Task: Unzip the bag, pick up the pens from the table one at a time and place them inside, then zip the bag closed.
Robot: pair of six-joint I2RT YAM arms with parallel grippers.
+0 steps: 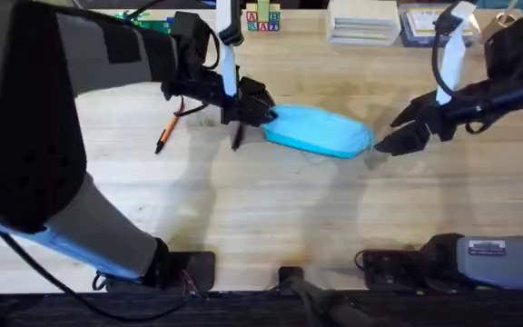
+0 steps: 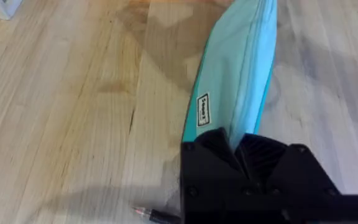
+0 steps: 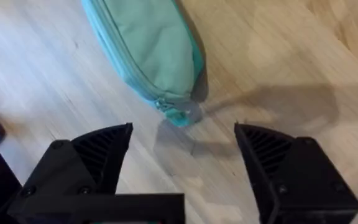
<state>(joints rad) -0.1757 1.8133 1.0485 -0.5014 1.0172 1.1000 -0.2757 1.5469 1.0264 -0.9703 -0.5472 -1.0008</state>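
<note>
left gripper [image 2: 244, 146] clamping bag [image 1: 319, 130] end | right gripper [image 3: 182, 152] gaping, empty, nearing zip | risk: missing pull, dragging bag

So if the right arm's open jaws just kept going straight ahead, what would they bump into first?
Most likely the near end of the bag, by its zipper; the right gripper sits just short of it, though height above the table is unclear.

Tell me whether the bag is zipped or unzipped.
Zipped, apparently: the bag shows its zipper line closed to the end, no dark lining visible.
</note>
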